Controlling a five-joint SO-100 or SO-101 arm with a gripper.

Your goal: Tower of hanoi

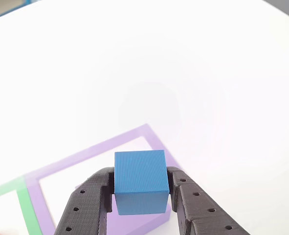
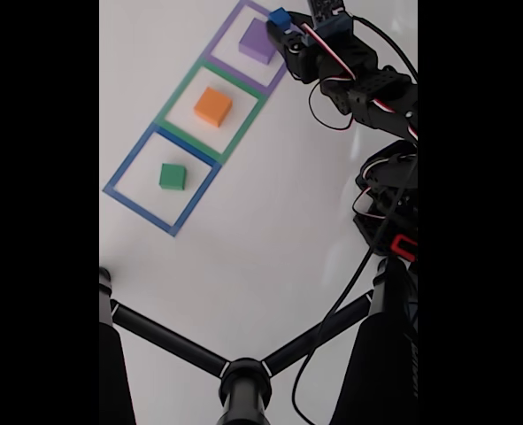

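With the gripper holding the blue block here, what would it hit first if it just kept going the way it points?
Probably the purple block, which lies just beneath the blue block held in the gripper. Past it lies only the purple taped outline and bare table. Depth is hard to judge.

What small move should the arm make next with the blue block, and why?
Probably lower the blue block a little and centre it over the purple block. The gripper holds it between the jaws, just above the purple block's near edge; green and orange sit alone in their squares.
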